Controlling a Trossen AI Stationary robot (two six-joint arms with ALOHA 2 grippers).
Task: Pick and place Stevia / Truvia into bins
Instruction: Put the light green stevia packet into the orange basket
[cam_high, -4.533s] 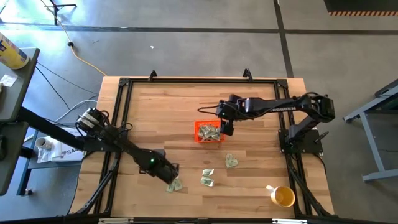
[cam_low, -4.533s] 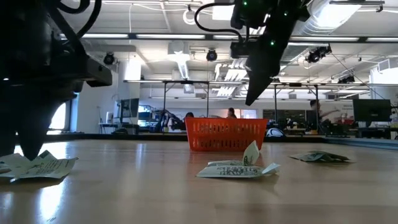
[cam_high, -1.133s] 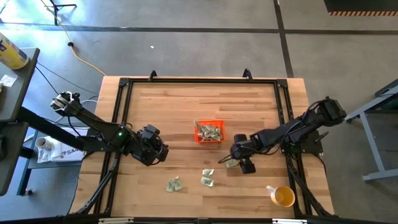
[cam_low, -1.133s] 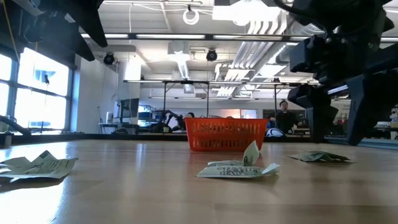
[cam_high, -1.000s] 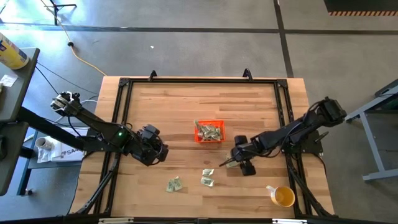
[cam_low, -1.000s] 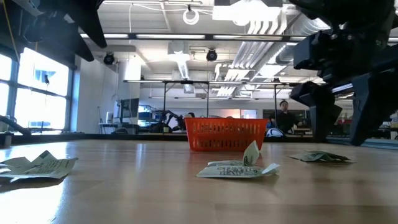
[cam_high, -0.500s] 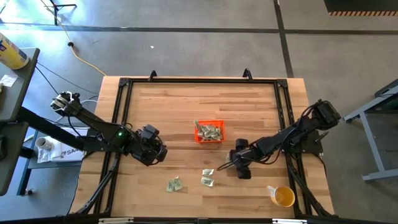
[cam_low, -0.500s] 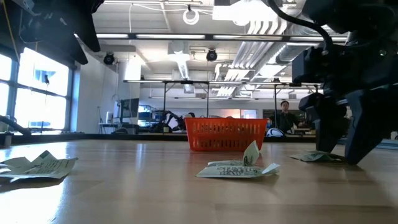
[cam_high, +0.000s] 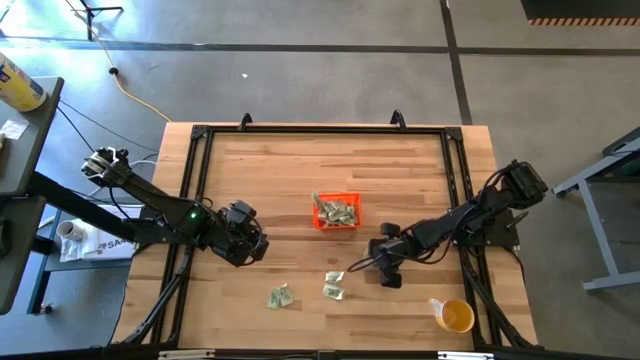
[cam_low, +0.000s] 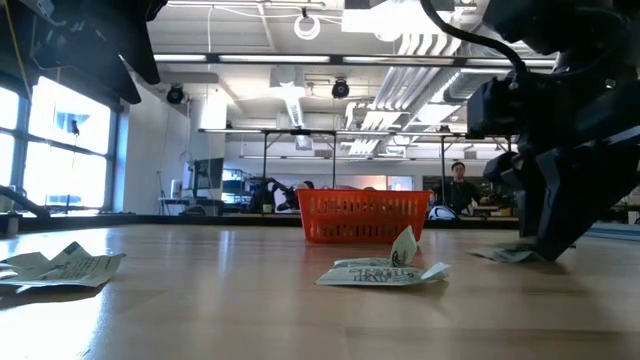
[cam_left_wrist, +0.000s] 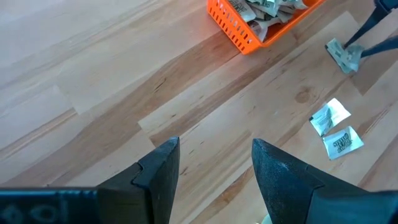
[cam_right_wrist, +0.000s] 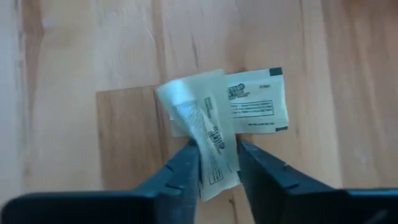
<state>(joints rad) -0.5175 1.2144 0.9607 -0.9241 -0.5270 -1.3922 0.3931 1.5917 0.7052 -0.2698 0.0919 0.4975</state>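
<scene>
The right pincer (cam_right_wrist: 213, 163) pinches a pale green sweetener packet (cam_right_wrist: 202, 140) low on the counter (cam_high: 270, 180), its two dark fingers (cam_right_wrist: 180, 167) closed on the folded paper. A second packet (cam_right_wrist: 256, 109) lies flat just beyond the fingertips, tucked against the one being gripped.

That overlap looks like the main risk: if the packets cling together, a lift could drag the second one along and shed it partway to the orange bin (cam_high: 337, 212). The hold seems to be on a creased edge only, so the thin paper might slip out or tear as the arm rises. The bin, across the counter from this pincer, already holds a heap of packets and has low walls, so a release from too high or off-centre could send the light packet fluttering over the rim.

Two more packets (cam_high: 333, 284) lie close beside the right pincer, toward the counter's near edge, and a further two lie past them, nearer the left arm. The left pincer (cam_left_wrist: 214, 171) hangs above bare counter well away, fingers spread and holding nothing. A yellow cup (cam_high: 455, 317) stands on the near side of the right pincer, toward the counter's corner.
</scene>
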